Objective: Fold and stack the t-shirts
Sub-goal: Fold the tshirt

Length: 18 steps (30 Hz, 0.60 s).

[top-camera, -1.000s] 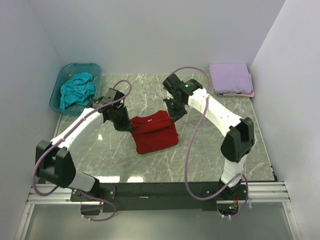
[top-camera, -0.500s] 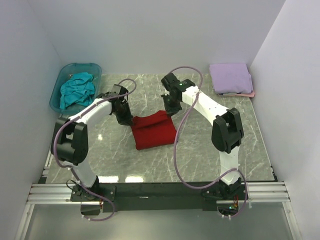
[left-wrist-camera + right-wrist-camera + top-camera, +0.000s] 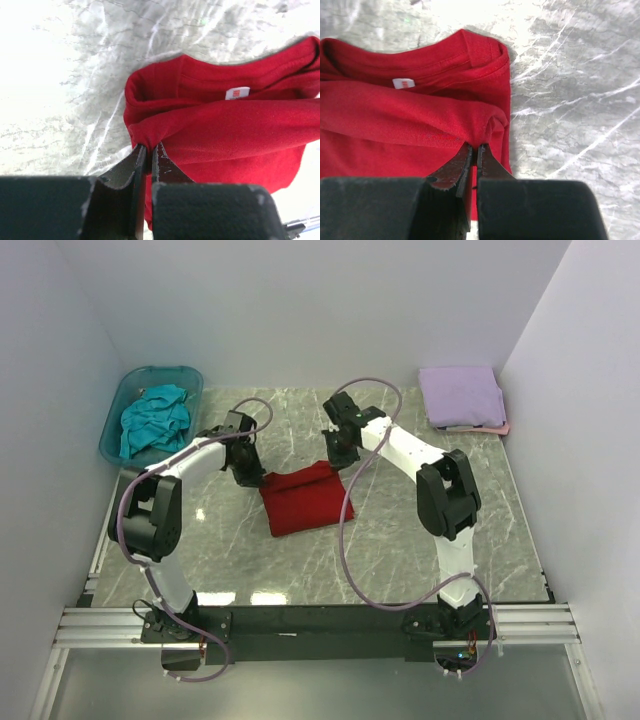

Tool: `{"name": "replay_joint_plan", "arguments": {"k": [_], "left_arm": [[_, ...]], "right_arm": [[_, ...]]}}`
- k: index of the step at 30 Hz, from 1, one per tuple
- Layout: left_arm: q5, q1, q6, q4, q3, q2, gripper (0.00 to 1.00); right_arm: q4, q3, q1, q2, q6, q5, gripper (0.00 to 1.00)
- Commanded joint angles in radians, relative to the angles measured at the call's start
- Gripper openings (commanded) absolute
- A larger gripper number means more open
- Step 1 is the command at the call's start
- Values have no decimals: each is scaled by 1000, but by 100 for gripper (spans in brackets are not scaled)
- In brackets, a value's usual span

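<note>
Folded deep red t-shirt point(image 3: 305, 502), left hand point(image 3: 148, 148) pinching one far corner; right hand point(image 3: 474, 148) the other

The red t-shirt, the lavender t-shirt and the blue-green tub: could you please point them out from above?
red t-shirt point(image 3: 305, 502): top external view, middle of the folded cloth.
lavender t-shirt point(image 3: 461, 396): top external view, centre of its top face.
blue-green tub point(image 3: 165, 370): top external view, far rim.

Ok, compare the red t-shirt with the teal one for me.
The red t-shirt lies on the table; the teal t-shirt sits in the tub. The red t-shirt is folded over flat; the teal t-shirt is crumpled. The left hand and right hand pinch the red t-shirt; nothing touches the teal t-shirt. Both are plain cloth.
</note>
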Motion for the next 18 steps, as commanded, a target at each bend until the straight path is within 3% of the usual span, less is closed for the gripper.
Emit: {"name": "replay_joint_plan", "arguments": {"k": [1, 3, 4, 6, 7, 10, 15, 18], "left_arm": [[-79, 17, -3, 33, -23, -9, 3], [-73, 17, 7, 37, -21, 2, 10], [-70, 17, 13, 37, -20, 2, 21], [-61, 17, 14, 45, -20, -18, 34], [-62, 15, 11, 45, -20, -30, 52], [-87, 15, 4, 25, -9, -90, 79], [-88, 11, -18, 31, -50, -248, 84], [-3, -11, -27, 95, -119, -331, 79]], "right_arm": [[54, -22, -21, 5, 4, 44, 0], [66, -35, -21, 2, 11, 44, 3], [77, -45, -21, -14, 14, 44, 9], [94, -64, -22, -35, 21, 47, 19], [98, -69, -21, -61, 24, 47, 28], [114, -88, -21, -124, 33, 56, 40], [259, -214, -24, -260, 25, -13, 48], [410, -323, -34, -336, 30, -195, 49]]}}
